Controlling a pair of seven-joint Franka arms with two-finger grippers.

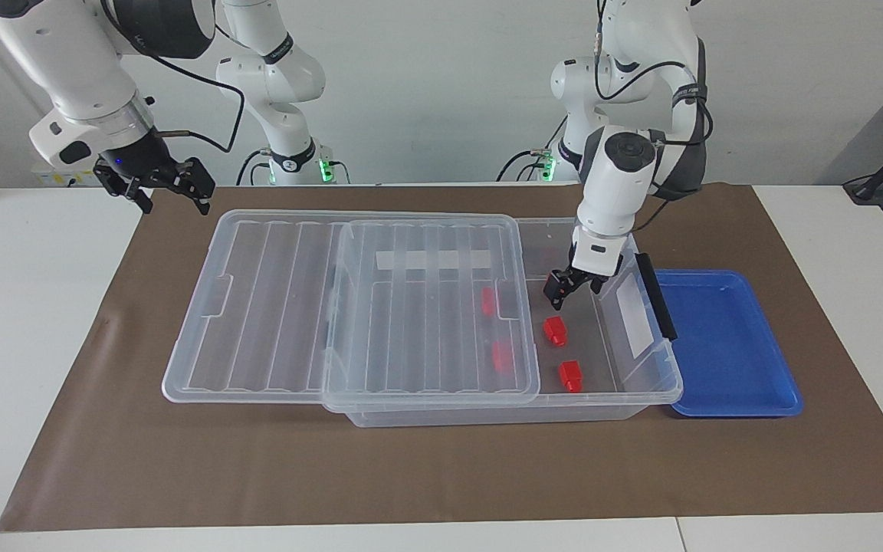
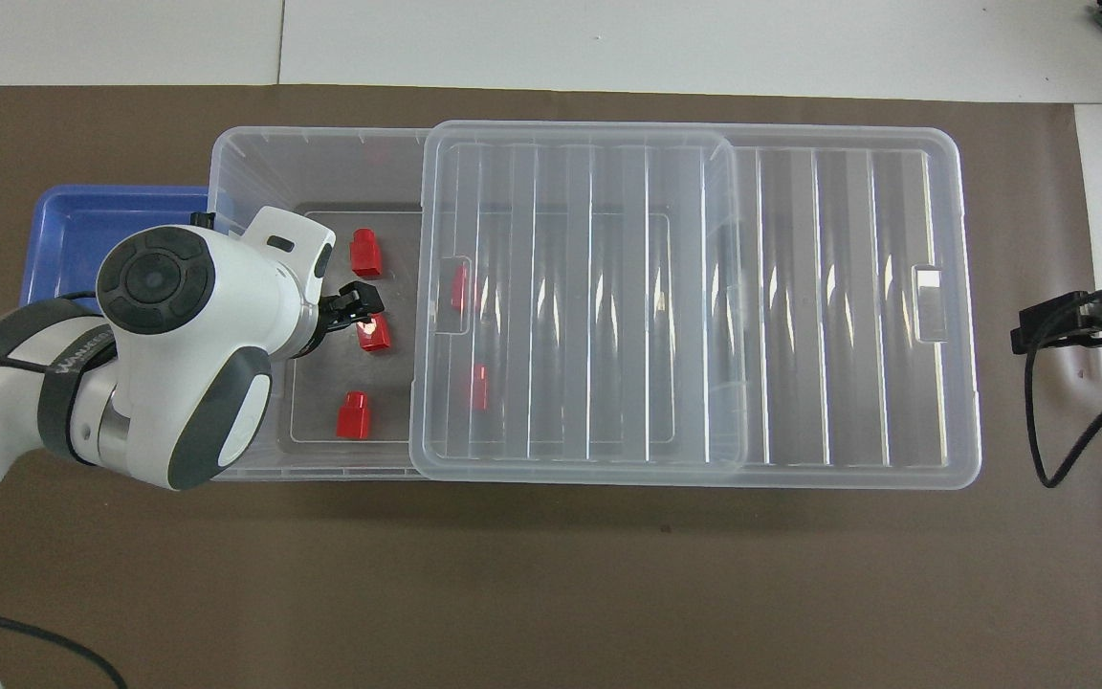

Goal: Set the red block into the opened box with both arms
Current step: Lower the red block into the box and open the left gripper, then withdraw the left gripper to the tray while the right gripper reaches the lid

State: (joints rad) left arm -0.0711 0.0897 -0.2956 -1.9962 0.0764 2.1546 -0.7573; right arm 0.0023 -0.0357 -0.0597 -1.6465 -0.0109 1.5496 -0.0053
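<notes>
Clear box (image 1: 645, 383) w/ lid (image 1: 349, 307) slid partway, red block (image 1: 555, 330) inside under left gripper (image 1: 573, 285), jaws released, right gripper (image 1: 173, 188) over counter (image 1: 43, 307), jaws spread, empty.

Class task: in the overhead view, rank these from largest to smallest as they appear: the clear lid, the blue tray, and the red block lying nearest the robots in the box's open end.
1. Clear lid, largest.
2. Blue tray, though the left arm hides part of it.
3. Red block, by far the smallest.
</notes>
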